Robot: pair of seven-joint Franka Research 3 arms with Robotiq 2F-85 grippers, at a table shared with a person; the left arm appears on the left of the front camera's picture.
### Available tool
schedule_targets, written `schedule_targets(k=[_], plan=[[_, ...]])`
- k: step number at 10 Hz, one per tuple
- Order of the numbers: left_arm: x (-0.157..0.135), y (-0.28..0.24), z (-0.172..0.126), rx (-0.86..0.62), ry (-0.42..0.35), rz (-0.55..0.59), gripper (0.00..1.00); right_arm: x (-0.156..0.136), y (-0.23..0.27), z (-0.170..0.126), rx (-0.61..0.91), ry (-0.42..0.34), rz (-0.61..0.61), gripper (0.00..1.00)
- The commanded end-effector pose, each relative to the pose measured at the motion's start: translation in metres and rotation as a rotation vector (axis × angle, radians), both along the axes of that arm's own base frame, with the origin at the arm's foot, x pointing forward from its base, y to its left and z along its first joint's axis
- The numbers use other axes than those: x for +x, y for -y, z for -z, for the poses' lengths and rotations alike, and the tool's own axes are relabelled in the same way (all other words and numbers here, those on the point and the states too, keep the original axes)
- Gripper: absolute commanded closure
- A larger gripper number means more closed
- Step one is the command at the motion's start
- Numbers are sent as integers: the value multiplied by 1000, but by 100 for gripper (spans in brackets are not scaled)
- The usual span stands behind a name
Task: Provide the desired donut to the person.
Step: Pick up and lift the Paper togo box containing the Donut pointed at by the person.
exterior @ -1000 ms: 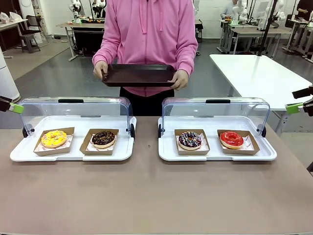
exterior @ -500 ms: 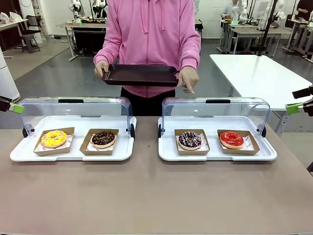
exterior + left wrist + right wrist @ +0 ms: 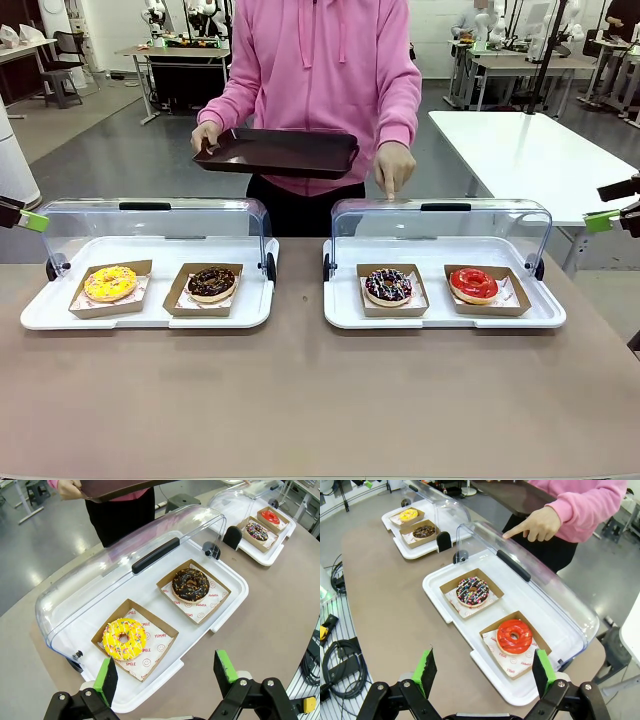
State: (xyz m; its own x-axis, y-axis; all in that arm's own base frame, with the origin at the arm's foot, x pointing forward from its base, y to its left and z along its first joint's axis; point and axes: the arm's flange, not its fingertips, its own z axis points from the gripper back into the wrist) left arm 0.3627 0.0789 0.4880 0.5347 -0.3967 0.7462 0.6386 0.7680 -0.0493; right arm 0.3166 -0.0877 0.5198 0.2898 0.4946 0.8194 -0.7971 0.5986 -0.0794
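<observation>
Grippers flank the table, one at each side. We see the left gripper (image 3: 166,672) with its green pads spread wide and nothing between them, held outside the left display case (image 3: 235,587) and angled down at the yellow sprinkled donut (image 3: 124,638) and the chocolate donut (image 3: 190,584). The right gripper (image 3: 482,672) is likewise spread and empty. It tilts toward the right display case (image 3: 435,592), where the red-glazed donut (image 3: 514,636) lies nearest and the sprinkled chocolate donut (image 3: 472,591) just beyond. Both clear lids are rolled back.

The person (image 3: 330,70) stands at the far side, with a gripping hand (image 3: 207,137) on a dark serving tray (image 3: 280,152). Their pointing hand (image 3: 394,165) aims its index finger down at the lid above the sprinkled chocolate donut; we cannot tell whether it touches.
</observation>
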Motion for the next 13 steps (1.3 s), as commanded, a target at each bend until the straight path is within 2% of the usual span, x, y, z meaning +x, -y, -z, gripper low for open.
schedule_targets(k=[1, 12, 13], plan=[[0, 0, 0, -9, 2, 3, 0, 3, -2, 1, 21, -1, -5, 0], [0, 0, 0, -9, 2, 3, 0, 0, 0, 0, 0, 0, 0, 0], [0, 0, 0, -9, 2, 3, 0, 10, -15, -5, -29, 9, -40, 0]])
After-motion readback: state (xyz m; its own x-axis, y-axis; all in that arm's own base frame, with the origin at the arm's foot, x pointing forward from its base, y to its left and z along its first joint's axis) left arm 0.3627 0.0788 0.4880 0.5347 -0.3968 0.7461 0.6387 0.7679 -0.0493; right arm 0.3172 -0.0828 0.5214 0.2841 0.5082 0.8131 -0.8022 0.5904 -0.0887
